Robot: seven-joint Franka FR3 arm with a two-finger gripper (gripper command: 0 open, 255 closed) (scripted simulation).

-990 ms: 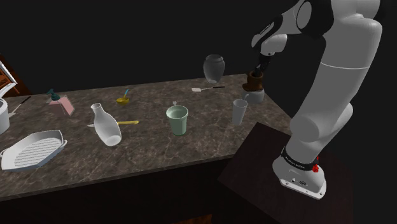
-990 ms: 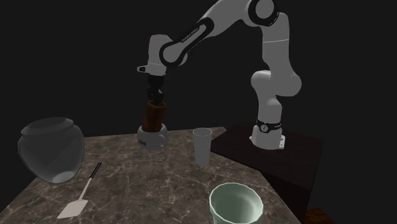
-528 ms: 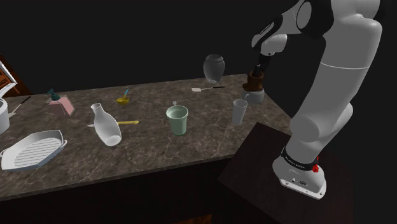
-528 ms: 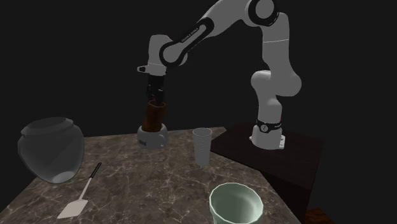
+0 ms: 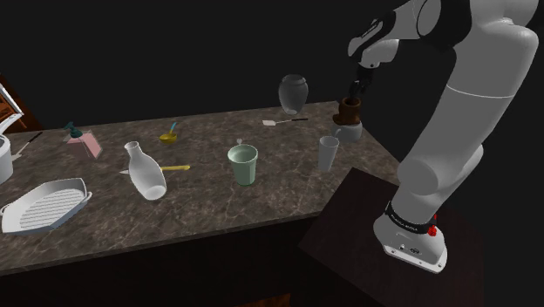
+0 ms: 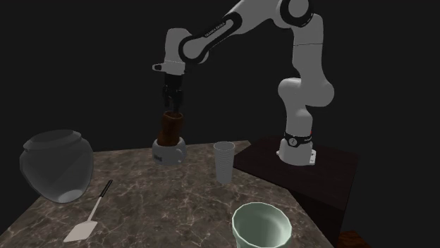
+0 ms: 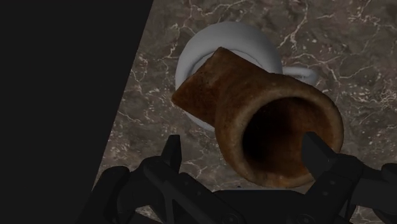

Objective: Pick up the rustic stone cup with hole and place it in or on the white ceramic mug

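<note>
Claw (image 6: pixel 171 108) higher now, spread — brown cup (image 6: pixel 170 128) just below, upright in white mug (image 6: pixel 169 151)

Countertop (image 5: pixel 288 187): long slab, dark brown stone pattern with pale veins, dimly lit.
Counter front (image 5: pixel 174 270): plain and very dark below the slab's edge.
Black area (image 5: pixel 131 52): behind and above the counter.
Reddish-brown wooden piece (image 5: pixel 5 103): at the shoulder view's left edge, kind unclear.
</note>
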